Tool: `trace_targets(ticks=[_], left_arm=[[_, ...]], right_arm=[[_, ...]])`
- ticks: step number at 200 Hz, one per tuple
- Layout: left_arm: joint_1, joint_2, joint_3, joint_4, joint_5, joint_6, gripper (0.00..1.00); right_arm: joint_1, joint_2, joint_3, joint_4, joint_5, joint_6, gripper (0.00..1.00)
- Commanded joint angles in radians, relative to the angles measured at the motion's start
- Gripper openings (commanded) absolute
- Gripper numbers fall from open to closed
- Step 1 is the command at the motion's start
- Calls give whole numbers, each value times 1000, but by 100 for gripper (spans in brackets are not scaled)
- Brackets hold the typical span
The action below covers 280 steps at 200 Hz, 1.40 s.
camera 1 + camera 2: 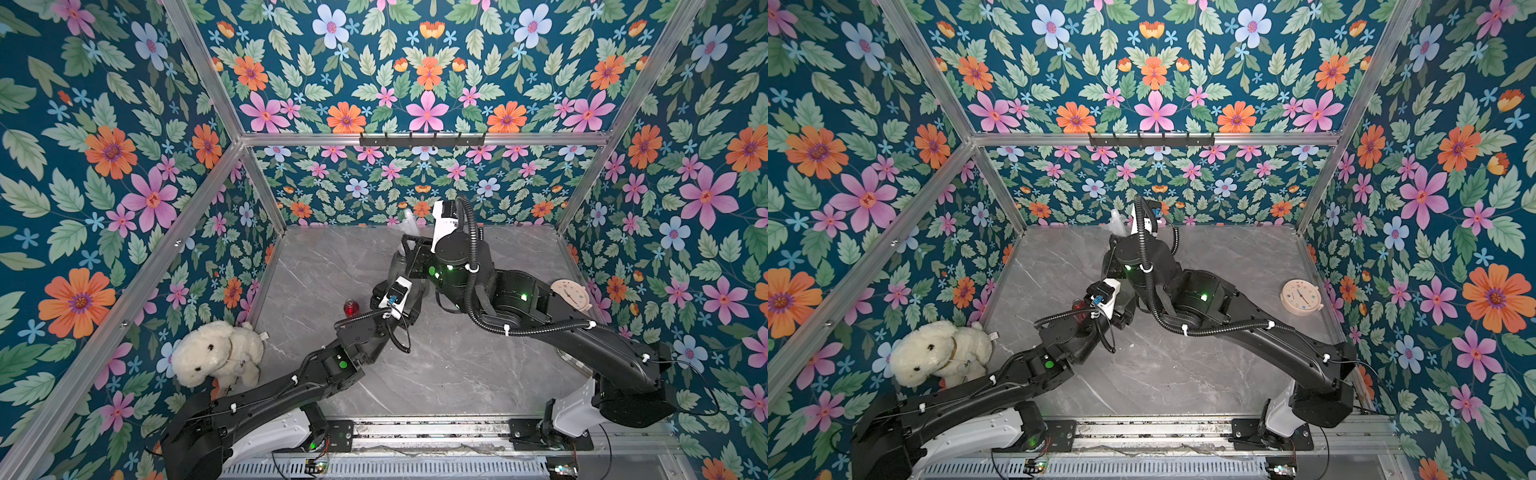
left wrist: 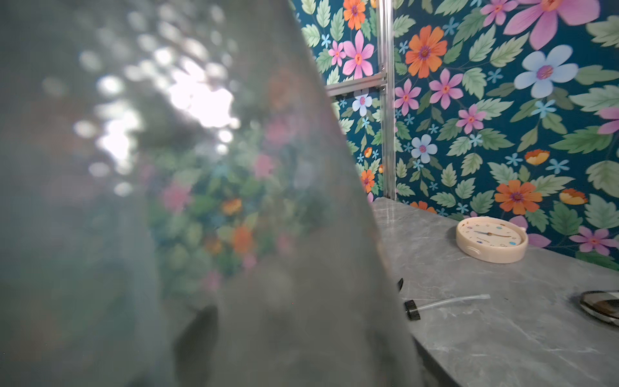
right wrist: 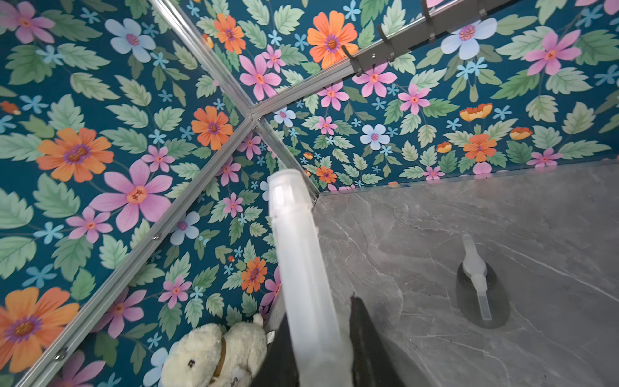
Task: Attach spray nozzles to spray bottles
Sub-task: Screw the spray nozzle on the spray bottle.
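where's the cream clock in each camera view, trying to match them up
In a top view: the cream clock lies by the table's right edge.
In a top view: same spot, close to the right wall.
Left wrist: lying face up on the table, near the floral wall.
Right wrist: not in it.
Shared landmark: the grey marble table, seen in all four.

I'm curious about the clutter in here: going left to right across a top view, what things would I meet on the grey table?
Fluffy cream plush dog → small shiny red cylindrical bottle → translucent smoky-grey cone-shaped plastic bottle → round cream plastic clock.
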Motion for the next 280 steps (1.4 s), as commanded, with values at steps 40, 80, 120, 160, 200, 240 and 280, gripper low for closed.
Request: trace_targets(ticks=[40,80,120,160,200,240,280], left_arm=[[-5,-70,-10,44,260,62,0],[-5,-92,-8,14,280,59,0],[-5,-109,-1,-22,313,53,0],[-5,-131,-3,-42,341,47,0],[-5,-155,-6,-72,418,31,0],[-4,-178,-13,-73,489,7,0],[-4,-174,11,-114,548,1,0]], right_arm=[[-69,58,196,-435,-540,-231,0],[-79,134,317,-572,-639,-323,0],[-101,138,400,-639,-694,-422,0],[-115,82,367,-615,-742,-535,0],[-189,0,297,-562,-900,-602,0],[-211,16,328,-618,-999,-641,0],[-213,130,502,-763,-1018,-681,0]])
